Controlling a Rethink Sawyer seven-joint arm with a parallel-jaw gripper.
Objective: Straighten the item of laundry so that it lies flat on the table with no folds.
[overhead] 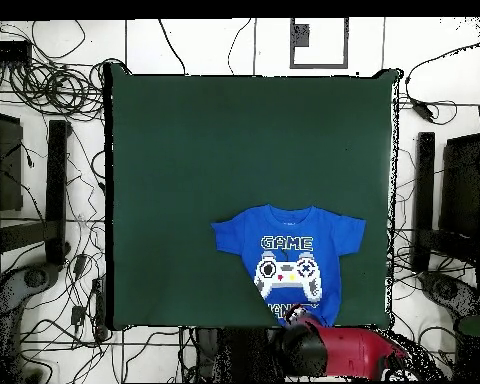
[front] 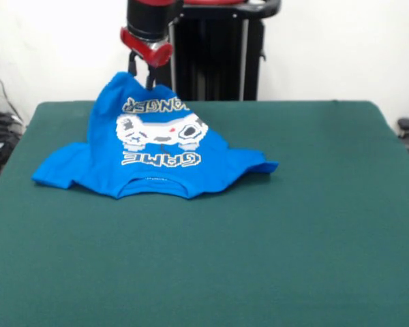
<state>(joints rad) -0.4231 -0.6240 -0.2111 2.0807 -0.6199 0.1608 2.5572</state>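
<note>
- The claw (front: 142,76) is pinching the bottom hem of the blue T-shirt (front: 157,146) and holding that edge up off the counter (front: 259,225).
- The T-shirt is lying print-side up — collar and both sleeves resting on the green felt, hem end rising toward the arm.
- In the overhead view the T-shirt (overhead: 289,255) is sitting near the counter (overhead: 184,150) edge closest to the robot, its lower part tucked under the red arm (overhead: 344,350).
- Cables (overhead: 44,90) are trailing on the floor around the counter.
</note>
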